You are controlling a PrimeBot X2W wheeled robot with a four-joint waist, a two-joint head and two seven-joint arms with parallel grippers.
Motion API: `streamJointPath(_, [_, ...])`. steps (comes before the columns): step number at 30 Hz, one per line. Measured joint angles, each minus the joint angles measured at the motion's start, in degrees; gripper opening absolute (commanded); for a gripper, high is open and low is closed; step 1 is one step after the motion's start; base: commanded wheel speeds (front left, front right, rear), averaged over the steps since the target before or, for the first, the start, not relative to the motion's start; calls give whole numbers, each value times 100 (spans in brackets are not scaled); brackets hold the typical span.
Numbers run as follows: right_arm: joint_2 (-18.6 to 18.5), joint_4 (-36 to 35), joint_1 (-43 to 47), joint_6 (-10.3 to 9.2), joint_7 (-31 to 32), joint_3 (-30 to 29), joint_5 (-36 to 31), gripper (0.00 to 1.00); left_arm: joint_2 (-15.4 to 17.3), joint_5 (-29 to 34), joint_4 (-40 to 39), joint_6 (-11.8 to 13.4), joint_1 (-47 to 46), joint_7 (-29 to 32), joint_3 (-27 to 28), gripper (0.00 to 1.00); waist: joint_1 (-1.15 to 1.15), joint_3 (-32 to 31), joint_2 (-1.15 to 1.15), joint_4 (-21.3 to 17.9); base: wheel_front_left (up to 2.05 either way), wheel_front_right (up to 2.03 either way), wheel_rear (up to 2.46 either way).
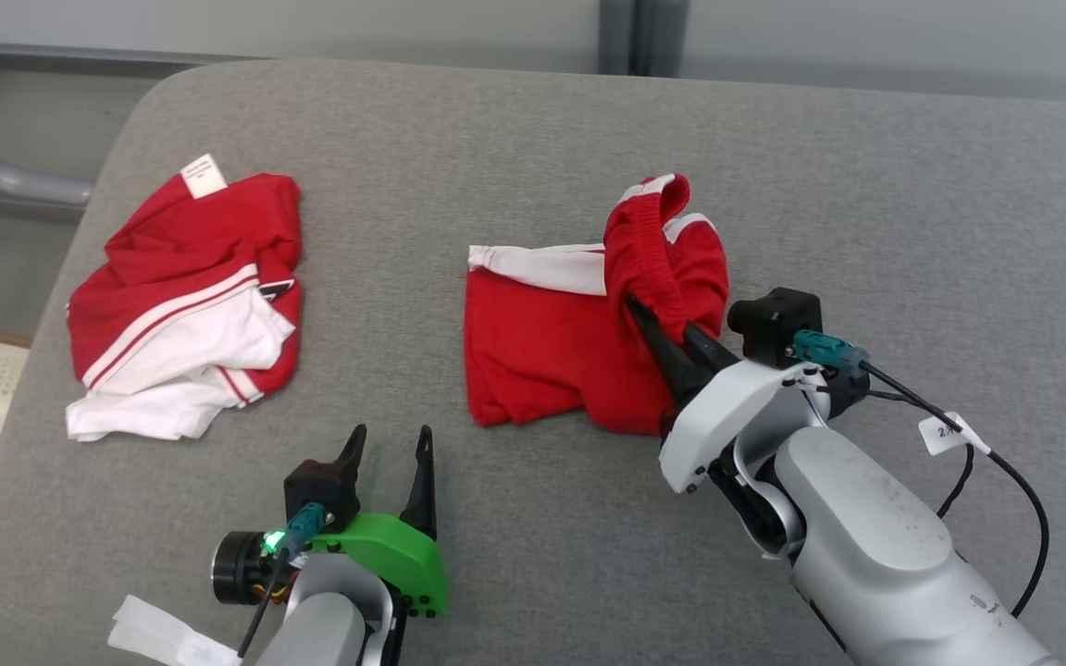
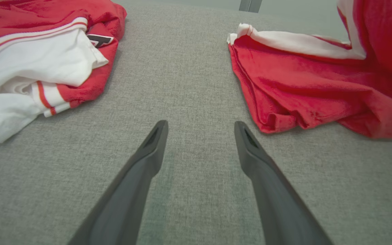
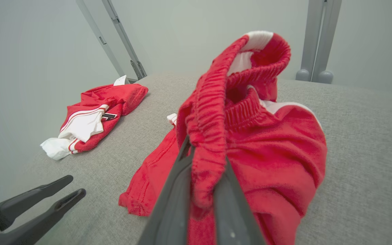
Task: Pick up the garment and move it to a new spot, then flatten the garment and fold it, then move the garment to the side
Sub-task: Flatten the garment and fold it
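The grey fabric-covered worktop carries two heaps well apart. A red short-sleeved T-shirt with white sleeves and red-and-white striped trim lies crumpled towards 9 o'clock, near that edge. Its small white hem label stands up at the heap's 12 o'clock, and a white sleeve spills out at its 7 o'clock.

Near the middle, tending to 1 o'clock, sits the task's garment, a smaller pair of soft red shorts with white edge trim. Their ribbed elastic waistband is pulled up off the cloth.

Our right gripper comes in from 4 o'clock and is clamped tight on that waistband, not on the T-shirt. Our left gripper hovers at 6 o'clock with its jaws spread wide and nothing between them, above bare worktop between the two heaps.

We judge the shorts light, limp and not fragile. They should sag and trail from any single pinch, and their folds may come up several layers thick. The fabric-on-fabric contact may drag rather than slide. The best hold looks like the ribbed waistband, where an edge lies exposed. A second pinch further along that waistband would help spread them.
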Motion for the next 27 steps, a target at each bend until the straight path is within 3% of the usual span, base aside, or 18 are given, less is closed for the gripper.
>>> streamJointPath(4, [74, 360, -108, 0, 1, 88, -125, 0, 0, -204, -118, 87, -1, 0, -312, 100, 0, 5, 0, 375, 0, 0, 0])
streamJointPath(5, [97, 431, -138, 0, -8, 98, -138, 36, 0, -231, -143, 108, -2, 1, -366, 100, 0, 8, 0, 453, 0, 0, 0])
streamJointPath(6, [133, 526, -179, 0, -33, 107, -137, 62, 1, -260, -175, 131, -2, 0, -424, 100, 0, 13, 0, 548, 0, 0, 0])
streamJointPath(7, [163, 619, -219, 0, -70, 122, -136, 95, 1, -282, -200, 155, -6, 0, -472, 100, 0, 20, 0, 644, 0, 0, 0])
streamJointPath(8, [182, 684, -246, 0, -129, 123, -124, 100, 1, -290, -214, 174, -7, 1, -506, 100, 0, 25, 0, 714, 0, 0, 0])
streamJointPath(13, [278, 902, -372, 0, -394, 218, 22, 100, 2, -326, -292, 274, -10, 1, -549, 100, 0, 66, 0, 1031, 0, 0, 0])
streamJointPath(18, [294, 1000, -378, 0, -590, 60, 27, 100, 1, -226, -368, 321, -15, 1, -402, 100, 0, 89, 0, 957, 0, 0, 0])
streamJointPath(27, [132, 543, 213, 0, -644, -1824, -892, 100, -1, 229, -650, 353, -9, 1, 29, 100, 0, 30, 0, 414, 0, 0, 0])
